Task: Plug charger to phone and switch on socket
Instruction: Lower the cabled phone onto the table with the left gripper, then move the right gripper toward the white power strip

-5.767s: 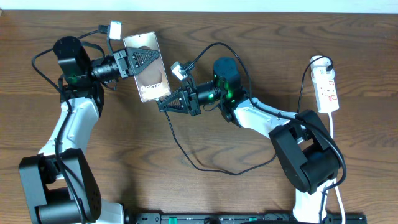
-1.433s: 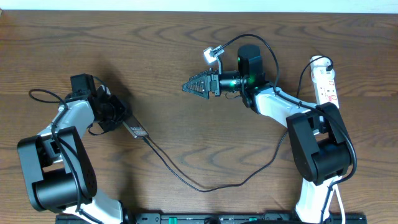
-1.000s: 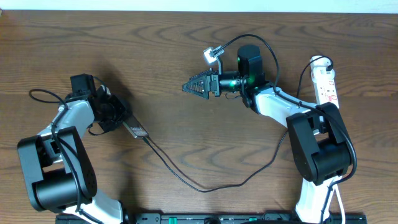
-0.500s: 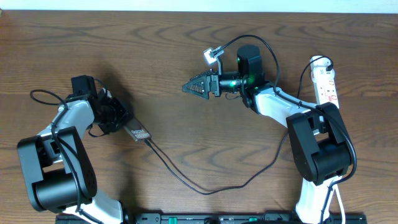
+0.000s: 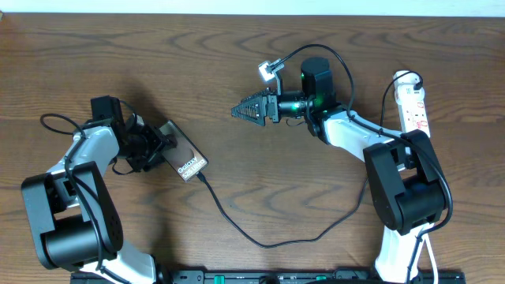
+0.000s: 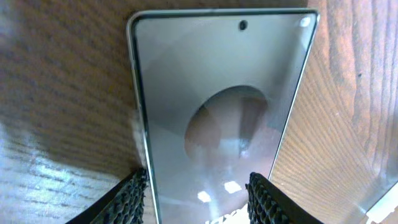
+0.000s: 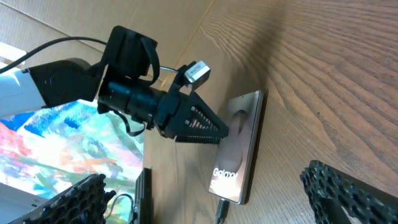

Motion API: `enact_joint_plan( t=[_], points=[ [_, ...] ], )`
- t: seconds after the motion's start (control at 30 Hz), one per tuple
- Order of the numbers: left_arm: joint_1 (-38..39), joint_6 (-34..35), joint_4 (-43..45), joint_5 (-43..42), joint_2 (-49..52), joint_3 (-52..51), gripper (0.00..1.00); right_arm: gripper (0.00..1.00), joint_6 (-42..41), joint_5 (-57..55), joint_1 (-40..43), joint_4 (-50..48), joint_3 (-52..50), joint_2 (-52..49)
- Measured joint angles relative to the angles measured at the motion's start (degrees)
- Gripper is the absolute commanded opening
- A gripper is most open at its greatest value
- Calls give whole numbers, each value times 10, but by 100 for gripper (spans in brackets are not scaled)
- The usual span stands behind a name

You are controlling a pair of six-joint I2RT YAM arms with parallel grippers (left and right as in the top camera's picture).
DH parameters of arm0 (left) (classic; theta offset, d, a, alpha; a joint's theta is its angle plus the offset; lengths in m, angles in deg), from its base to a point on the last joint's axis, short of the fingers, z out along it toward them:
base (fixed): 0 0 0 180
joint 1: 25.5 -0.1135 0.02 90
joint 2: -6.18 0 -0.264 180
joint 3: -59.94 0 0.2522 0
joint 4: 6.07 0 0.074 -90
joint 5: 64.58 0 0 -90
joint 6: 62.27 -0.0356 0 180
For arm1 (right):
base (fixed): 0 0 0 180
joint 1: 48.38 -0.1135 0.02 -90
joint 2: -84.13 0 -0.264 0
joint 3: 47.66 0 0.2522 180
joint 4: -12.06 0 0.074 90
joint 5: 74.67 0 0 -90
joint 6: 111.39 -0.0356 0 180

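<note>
The phone (image 5: 184,153) lies flat on the wooden table, its face with the brown oval and white "Galaxy" lettering turned up. The charger (image 5: 268,241) is a thin black cable with its tip in the phone's lower end (image 7: 222,208); it loops across the table toward the socket (image 5: 415,112) at the far right. My left gripper (image 5: 163,143) is open at the phone's upper-left end, with its fingertips (image 6: 129,198) apart over the phone (image 6: 217,112). My right gripper (image 5: 239,111) hangs open and empty over mid-table, pointing left toward the phone (image 7: 239,152).
The table's front edge carries a black rail (image 5: 260,277). Thick black arm cables (image 5: 47,122) arch over the right arm (image 5: 316,55) and beside the left arm. A white cord (image 5: 430,237) runs down from the socket.
The left jaws have opened, and the phone has dropped from being held tilted to lying flat, face up. The cable near it shifted slightly. The right arm moved back and its gripper opened.
</note>
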Motion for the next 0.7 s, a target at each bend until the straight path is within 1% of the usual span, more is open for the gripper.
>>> enact_joint_plan(
  t=[0.23,0.33,0.43,0.5,0.6,0.7],
  points=[
    [0,-3,-22,12,-7,2,75,99,0,0,0,0,0,0],
    [1,-4,-23,36,-16,2,77,99,0,0,0,0,0,0],
    [1,-5,-23,78,-26,1,84,99,2,0,0,4,0,0],
    [1,-7,-24,98,-38,-2,86,99,4,-5,0,15,0,0],
    [1,-9,-26,116,-84,-5,87,99,6,-38,0,66,1,0],
    [1,-18,-25,114,-145,-5,87,99,3,-93,0,127,1,0]
  ],
)
